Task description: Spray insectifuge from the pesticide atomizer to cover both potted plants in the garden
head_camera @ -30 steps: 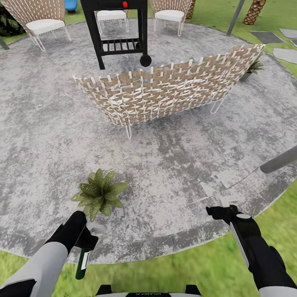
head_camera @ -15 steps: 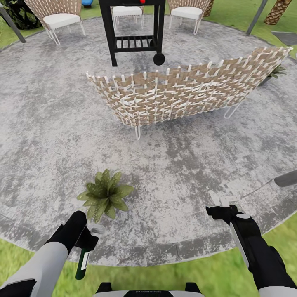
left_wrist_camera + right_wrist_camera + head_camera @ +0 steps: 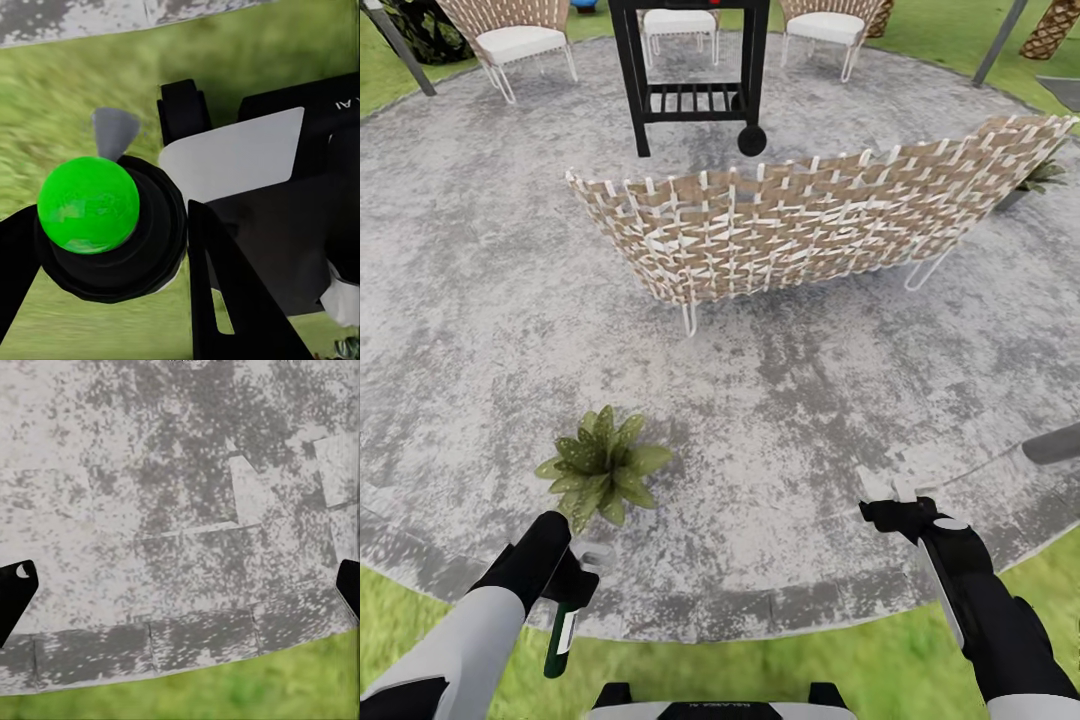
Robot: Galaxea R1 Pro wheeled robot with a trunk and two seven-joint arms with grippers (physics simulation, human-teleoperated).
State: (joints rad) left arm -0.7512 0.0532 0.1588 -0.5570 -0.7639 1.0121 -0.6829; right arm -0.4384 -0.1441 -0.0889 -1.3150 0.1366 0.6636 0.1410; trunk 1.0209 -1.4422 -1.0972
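I had the left gripper (image 3: 573, 578) clenched on the pesticide atomizer (image 3: 560, 632), bottle hanging down over the lawn (image 3: 760, 670) at the patio (image 3: 780, 400) edge. My right gripper (image 3: 888, 510) hovered spread and empty. One potted plant (image 3: 600, 467) stood just beyond the left gripper; the other (image 3: 1040, 176) sat far right, behind the wicker sofa (image 3: 800, 225).

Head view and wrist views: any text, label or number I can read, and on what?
"AI": partial white letters on the robot's dark body, cut off by the frame edge.
White print on the robot base: too small and blurred.
White label on the pesticide atomizer: nothing legible.
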